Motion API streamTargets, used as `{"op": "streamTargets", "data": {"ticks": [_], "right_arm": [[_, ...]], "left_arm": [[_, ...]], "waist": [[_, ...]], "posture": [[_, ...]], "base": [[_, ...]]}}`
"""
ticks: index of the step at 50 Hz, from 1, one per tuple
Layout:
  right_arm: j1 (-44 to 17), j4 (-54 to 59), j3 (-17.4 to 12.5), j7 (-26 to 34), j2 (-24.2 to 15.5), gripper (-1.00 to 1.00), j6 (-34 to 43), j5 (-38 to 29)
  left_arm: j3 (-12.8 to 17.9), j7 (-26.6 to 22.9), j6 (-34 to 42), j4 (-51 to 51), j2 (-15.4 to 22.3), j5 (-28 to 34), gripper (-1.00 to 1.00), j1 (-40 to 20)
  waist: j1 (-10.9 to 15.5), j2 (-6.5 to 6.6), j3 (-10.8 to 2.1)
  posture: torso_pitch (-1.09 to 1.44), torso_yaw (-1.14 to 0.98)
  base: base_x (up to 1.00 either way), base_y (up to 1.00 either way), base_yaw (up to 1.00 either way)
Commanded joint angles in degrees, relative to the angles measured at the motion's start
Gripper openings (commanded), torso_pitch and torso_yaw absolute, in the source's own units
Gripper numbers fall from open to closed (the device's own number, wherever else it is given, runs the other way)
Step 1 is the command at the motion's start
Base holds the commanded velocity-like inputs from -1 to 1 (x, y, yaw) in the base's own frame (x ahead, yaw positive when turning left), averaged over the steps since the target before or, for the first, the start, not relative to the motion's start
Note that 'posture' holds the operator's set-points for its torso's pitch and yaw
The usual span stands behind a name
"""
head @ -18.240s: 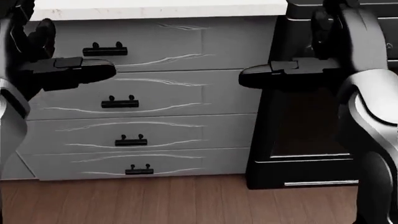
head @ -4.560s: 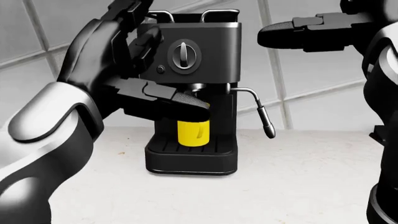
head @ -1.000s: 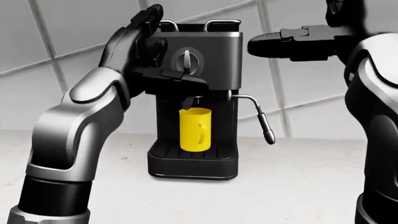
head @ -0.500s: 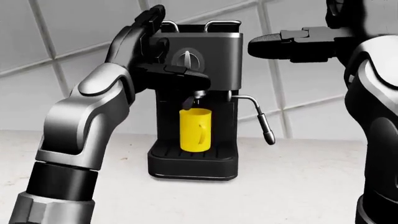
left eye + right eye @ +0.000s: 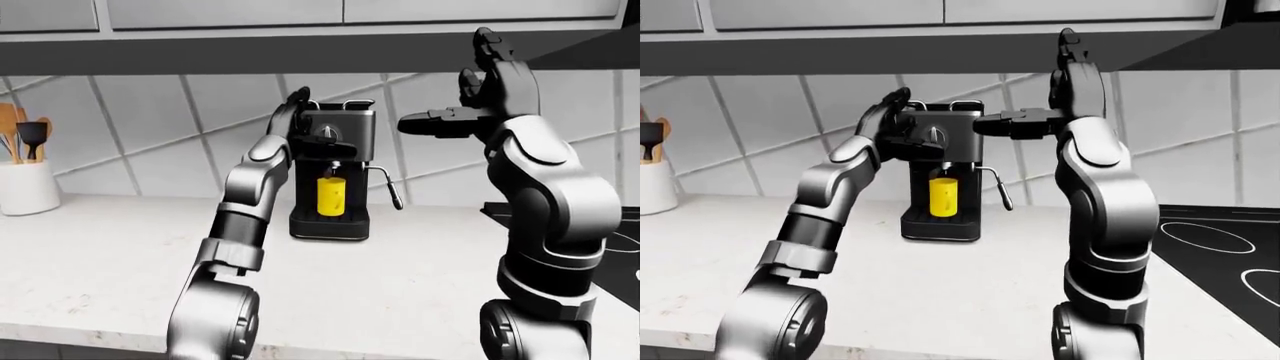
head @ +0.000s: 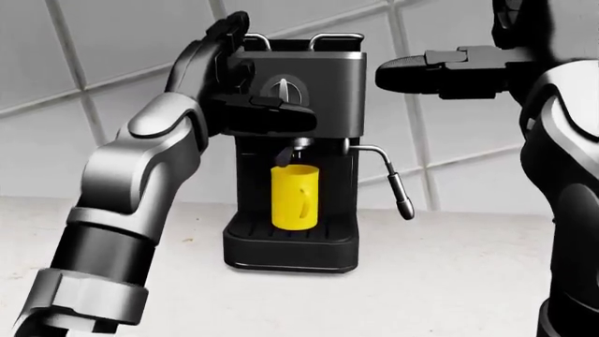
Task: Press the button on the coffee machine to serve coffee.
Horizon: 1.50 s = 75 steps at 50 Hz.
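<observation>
A black coffee machine [image 6: 309, 161] stands on the white counter against the tiled wall, with a round dial [image 6: 284, 89] on its face. A yellow mug [image 6: 295, 196] sits on its drip tray under the spout. My left hand [image 6: 245, 98] is open and pressed against the upper left of the machine's face, its thumb lying across below the dial and hiding the button. My right hand [image 6: 440, 69] is open, raised beside the machine's upper right, apart from it. Both hands also show in the left-eye view [image 5: 300, 124] and the right-eye view [image 5: 1035, 112].
A steam wand [image 6: 393, 179] juts from the machine's right side. A white utensil holder [image 5: 25, 184] with spatulas stands at far left. A black cooktop [image 5: 1215, 251] lies at right. Cabinets [image 5: 300, 15] hang overhead.
Over the last second my left arm has risen slightly and pushed closer to the machine's face. The right hand has shifted a little to the right.
</observation>
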Motion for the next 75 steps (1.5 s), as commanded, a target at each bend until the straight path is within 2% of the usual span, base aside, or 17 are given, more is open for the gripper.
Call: {"op": "streamTargets", "data": {"ticks": [1,34,75], "right_arm": [[-1.9,-0.6,-0.4,0.0,-0.6,1.00,-1.3,-0.1],[-1.0,-0.3,-0.3,-0.4,-0.3,1.00,-2.3,0.2],[-1.0,-1.1,-0.8,-0.9,-0.8,1.00,-1.6,1.3]], "left_arm": [[0.5,-0.1,-2.3,-1.1,0.5,0.0,1.00,-2.5],[1.5,-1.3,-12.1,14.9,0.5,-0.2,1.00,-7.4],[2.2,-3.0,-17.9,25.4,1.0,0.7,1.00,-12.4]], "waist": [[0.0,-0.15,0.43],[-0.1,-0.43,0.32],[-0.3,-0.70,0.27]], "posture": [[-0.90,0.00],[-0.90,0.00],[-0.90,0.00]], "base": [[0.00,0.00,0.00],[0.00,0.00,0.00],[0.00,0.00,0.00]]}}
